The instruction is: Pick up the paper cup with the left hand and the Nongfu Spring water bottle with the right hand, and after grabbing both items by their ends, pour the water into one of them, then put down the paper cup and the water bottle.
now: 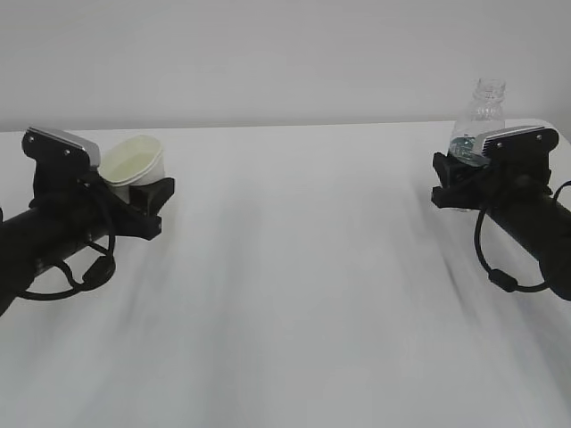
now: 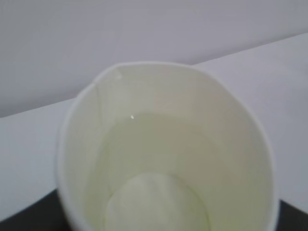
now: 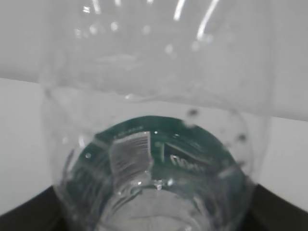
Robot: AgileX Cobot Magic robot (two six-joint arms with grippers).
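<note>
Black left arm gripper low over white table, jaws clamping tilted white paper cup containing clear water, black right arm gripper far across table, jaws clamping upright clear ribbed uncapped bottle

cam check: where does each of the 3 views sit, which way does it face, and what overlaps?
Exterior: high, facing both arms across the white table; left gripper holds the paper cup, right gripper holds the Nongfu Spring water bottle.
Left wrist: on the left arm, looking into the cup, water inside; only dark gripper edges at the bottom corners.
Right wrist: on the right arm, close against the bottle, green label visible; dark edges at the corners.
Shared: exterior shows the cup and the bottle, one in each wrist view.
</note>
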